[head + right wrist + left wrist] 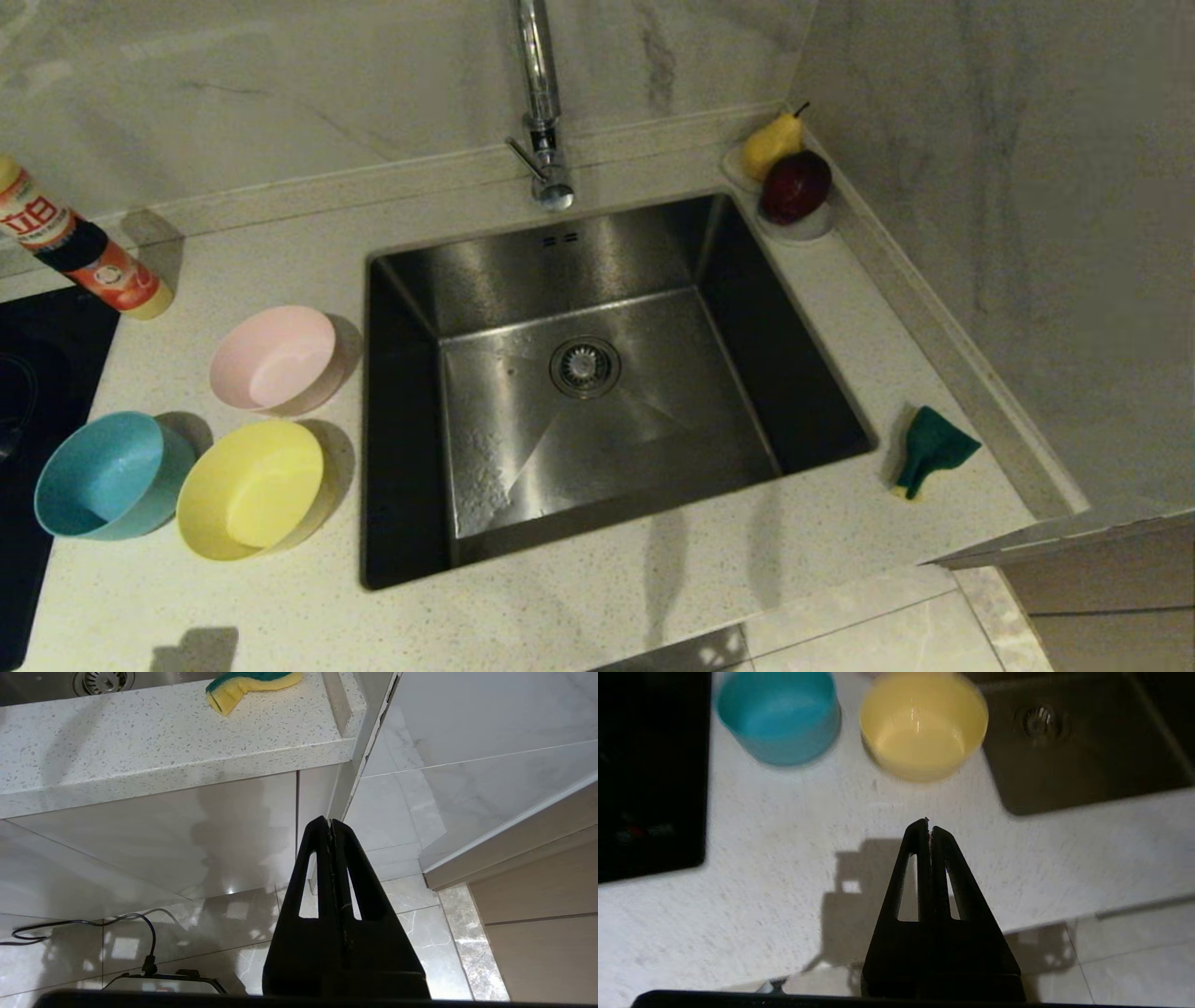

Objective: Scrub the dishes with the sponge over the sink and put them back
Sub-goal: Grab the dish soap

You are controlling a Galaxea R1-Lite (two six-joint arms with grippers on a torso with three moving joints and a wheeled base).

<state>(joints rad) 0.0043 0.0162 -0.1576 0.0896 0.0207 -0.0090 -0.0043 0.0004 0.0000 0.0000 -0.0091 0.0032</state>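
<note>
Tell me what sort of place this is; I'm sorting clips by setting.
Most likely a home kitchen: a steel sink with a tap set in a speckled countertop, a dish soap bottle and a dark cooktop alongside.

My head cam looks down on the sink (597, 392) & counter. L wrist cam sits above the counter edge, sharing the yellow bowl (923, 723). R wrist cam's lower, below counter level, sharing the sponge (250, 683).

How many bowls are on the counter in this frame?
3, all left of the sink: pink bowl farthest back, blue bowl by the cooktop, yellow bowl nearest the sink's front corner. None appears hidden.
</note>
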